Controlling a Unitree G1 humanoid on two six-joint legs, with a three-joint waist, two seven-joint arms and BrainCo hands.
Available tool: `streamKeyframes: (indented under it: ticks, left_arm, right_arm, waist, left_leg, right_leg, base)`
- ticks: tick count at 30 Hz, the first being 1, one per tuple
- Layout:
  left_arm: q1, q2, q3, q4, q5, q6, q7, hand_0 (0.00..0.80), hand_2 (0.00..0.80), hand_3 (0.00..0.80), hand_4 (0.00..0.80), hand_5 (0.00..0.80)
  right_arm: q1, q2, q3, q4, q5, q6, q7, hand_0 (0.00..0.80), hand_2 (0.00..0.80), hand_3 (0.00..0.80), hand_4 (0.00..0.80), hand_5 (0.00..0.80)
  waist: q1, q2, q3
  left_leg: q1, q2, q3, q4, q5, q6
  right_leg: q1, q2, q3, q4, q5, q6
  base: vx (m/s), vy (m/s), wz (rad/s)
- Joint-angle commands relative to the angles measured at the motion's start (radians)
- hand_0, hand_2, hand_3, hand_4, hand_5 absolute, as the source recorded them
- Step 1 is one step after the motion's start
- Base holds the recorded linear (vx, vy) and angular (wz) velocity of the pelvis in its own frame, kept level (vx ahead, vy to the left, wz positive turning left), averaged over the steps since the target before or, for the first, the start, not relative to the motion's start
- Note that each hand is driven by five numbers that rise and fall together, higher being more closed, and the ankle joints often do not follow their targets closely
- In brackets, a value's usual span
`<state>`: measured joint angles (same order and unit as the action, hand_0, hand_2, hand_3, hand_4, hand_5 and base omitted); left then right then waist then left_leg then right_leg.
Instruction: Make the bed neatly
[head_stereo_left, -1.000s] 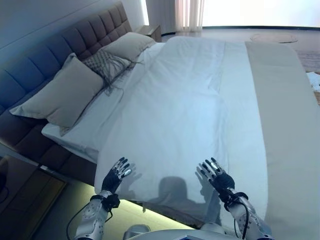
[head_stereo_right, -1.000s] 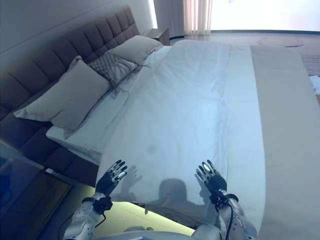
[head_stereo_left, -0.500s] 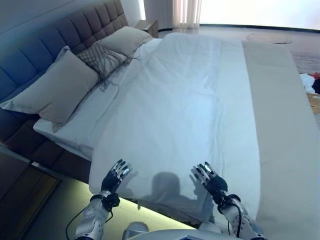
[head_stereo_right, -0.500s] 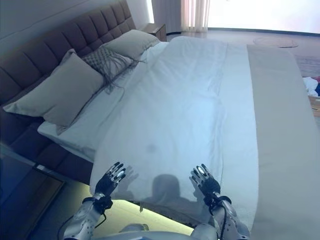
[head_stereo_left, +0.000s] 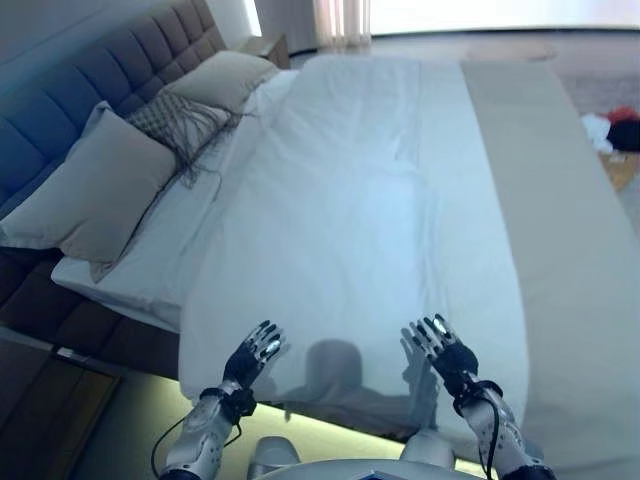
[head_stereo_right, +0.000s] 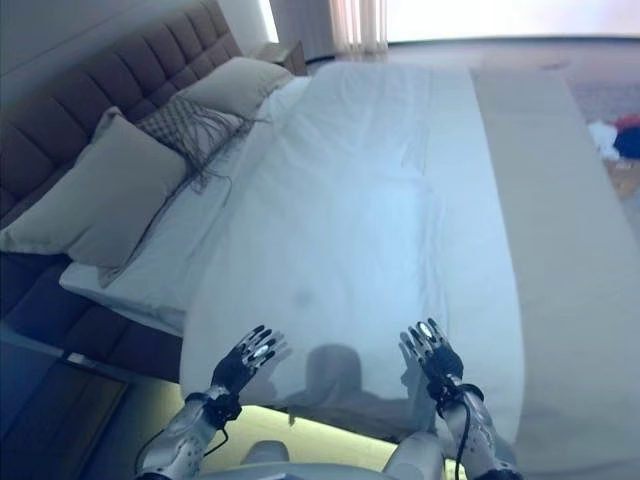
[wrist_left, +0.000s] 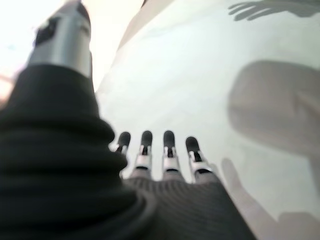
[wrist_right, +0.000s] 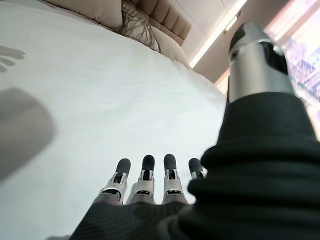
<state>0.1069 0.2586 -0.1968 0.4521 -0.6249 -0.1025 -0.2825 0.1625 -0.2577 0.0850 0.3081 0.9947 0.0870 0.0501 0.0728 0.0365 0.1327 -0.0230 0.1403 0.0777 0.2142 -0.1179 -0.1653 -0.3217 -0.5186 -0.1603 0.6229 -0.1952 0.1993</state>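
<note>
Both robot hands, left (head_stereo_left: 252, 354) and right (head_stereo_left: 447, 350), hover open-fingered over the white duvet's (head_stereo_left: 350, 220) near edge.

White duvet (head_stereo_left: 360, 230) of matt cloth, smooth with only faint creases; beige runner (head_stereo_left: 560, 250) beside it of plain matt fabric. Pillows (head_stereo_left: 95, 190) in soft matt cloth, one patterned cushion (head_stereo_left: 180, 120) with loose threads, against a tufted upholstered headboard (head_stereo_left: 90, 90). Left hand (head_stereo_left: 252, 352) and right hand (head_stereo_left: 445, 350) in silvery metal-look fingers with dark tips, ribbed dark covers.
</note>
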Motion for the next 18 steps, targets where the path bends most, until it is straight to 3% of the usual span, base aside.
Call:
streamKeyframes:
  ticks: [1,2,4,6,9,12,15,18]
  left_arm:
    - [0.01,0.063,0.053,-0.112,0.002,-0.037,0.04,0.0,0.0,0.0,0.0,0.0]
    - [0.03,0.072,0.077,-0.125,0.003,-0.049,0.05,0.0,0.0,0.0,0.0,0.0]
    - [0.055,0.09,0.105,-0.149,-0.009,-0.073,0.061,0.0,0.0,0.0,0.0,0.0]
    - [0.052,0.113,0.114,-0.144,-0.027,-0.102,0.082,0.0,0.0,0.0,0.0,0.0]
    - [0.029,0.124,0.133,-0.108,0.016,-0.136,0.098,0.0,0.0,0.0,0.0,0.0]
    - [0.013,0.129,0.132,-0.13,0.103,-0.141,0.114,0.0,0.0,0.0,0.0,0.0]
    - [-0.004,0.132,0.117,-0.125,0.201,-0.123,0.123,0.0,0.0,0.0,0.0,0.0]
    - [0.01,0.135,0.095,-0.136,0.281,-0.103,0.131,0.0,0.0,0.0,0.0,0.0]
  right_arm:
    - [-0.047,0.054,-0.02,-0.094,0.06,0.036,-0.039,0.0,0.0,0.0,0.0,0.0]
    - [-0.05,0.073,-0.008,-0.103,0.079,0.066,-0.026,0.0,0.0,0.0,0.0,0.0]
    - [-0.053,0.086,0.025,-0.101,0.048,0.066,0.026,0.0,0.0,0.0,0.0,0.0]
    - [-0.072,0.087,0.059,-0.076,0.008,0.037,0.061,0.0,0.0,0.0,0.0,0.0]
    - [-0.085,0.07,0.073,-0.06,-0.054,0.036,0.012,0.0,0.0,0.0,0.0,0.0]
    - [-0.068,0.043,0.065,-0.067,-0.069,0.019,0.032,0.0,0.0,0.0,0.0,0.0]
    - [-0.063,0.035,0.03,-0.045,-0.053,-0.015,0.027,0.0,0.0,0.0,0.0,0.0]
    - [-0.058,0.05,0.003,-0.053,0.007,-0.011,0.016,0.0,0.0,0.0,0.0,0.0]
  waist:
    - [0.008,-0.017,0.013]
    - [0.01,-0.017,0.013]
    - [0.028,-0.01,0.011]
    - [0.051,-0.018,0.004]
    - [0.069,-0.033,0.008]
    - [0.076,-0.054,0.018]
    - [0.087,-0.077,0.028]
    - [0.081,-0.088,0.023]
  left_leg:
    - [-0.033,0.023,-0.052,0.042,0.037,0.072]
    - [-0.026,0.013,-0.044,0.039,0.029,0.086]
    - [-0.032,0.026,-0.038,0.026,0.042,0.093]
    - [-0.069,0.039,-0.059,0.034,0.052,0.086]
    - [-0.058,0.061,-0.071,0.013,0.073,0.071]
    - [-0.066,0.065,-0.05,0.034,0.071,0.06]
    - [-0.072,0.032,-0.042,0.069,0.035,0.07]
    - [-0.056,-0.041,-0.02,0.07,-0.01,0.114]
  right_leg:
    - [0.185,-0.061,0.04,-0.28,0.299,0.038]
    - [0.167,-0.047,0.045,-0.27,0.346,0.04]
    - [0.133,0.0,0.043,-0.237,0.304,0.036]
    - [0.149,0.033,0.026,-0.295,0.264,0.028]
    - [0.156,0.032,0.002,-0.293,0.278,0.035]
    - [0.19,0.028,-0.03,-0.328,0.306,0.04]
    - [0.22,-0.016,-0.063,-0.376,0.379,0.063]
    - [0.217,-0.053,-0.055,-0.416,0.462,0.063]
  base:
    - [0.108,0.29,0.23]
    - [0.05,0.251,0.16]
    - [-0.054,0.201,-0.1]
    - [-0.061,0.072,-0.18]
    - [0.045,0.095,0.0]
    - [0.054,0.14,0.08]
    - [0.054,0.211,0.15]
    - [0.079,0.3,0.05]
